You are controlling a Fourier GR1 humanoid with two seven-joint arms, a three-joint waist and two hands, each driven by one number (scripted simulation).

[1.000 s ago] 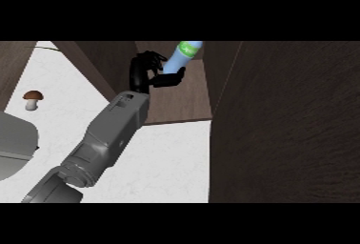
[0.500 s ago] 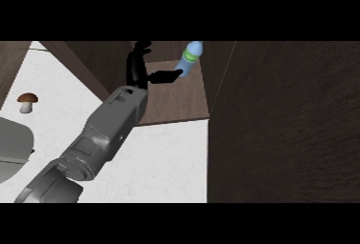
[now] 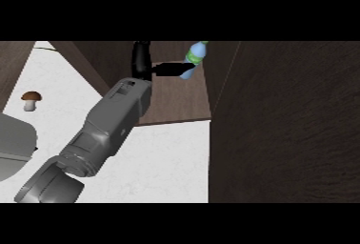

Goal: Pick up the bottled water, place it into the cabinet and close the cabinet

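Note:
The bottled water [image 3: 197, 53], clear blue with a green label, stands slightly tilted on the floor of the open dark wood cabinet [image 3: 175, 107], close to its right wall. My left hand [image 3: 143, 59] is inside the cabinet just left of the bottle. It is open: the fingers point straight up and away from the bottle, and only the thumb [image 3: 169, 69] stretches right to the bottle's lower part. The grey forearm runs down to the lower left. My right hand does not show.
The cabinet's open door [image 3: 288, 124] fills the right side as a large dark panel. A brown-capped mushroom [image 3: 30, 100] stands on the white counter [image 3: 162, 162] at the left. A grey rounded object [image 3: 13, 143] sits at the left edge.
The hand, curled round the bottle a second ago, has opened; its fingers have swung up and left off the bottle, which now stands further right in the cabinet.

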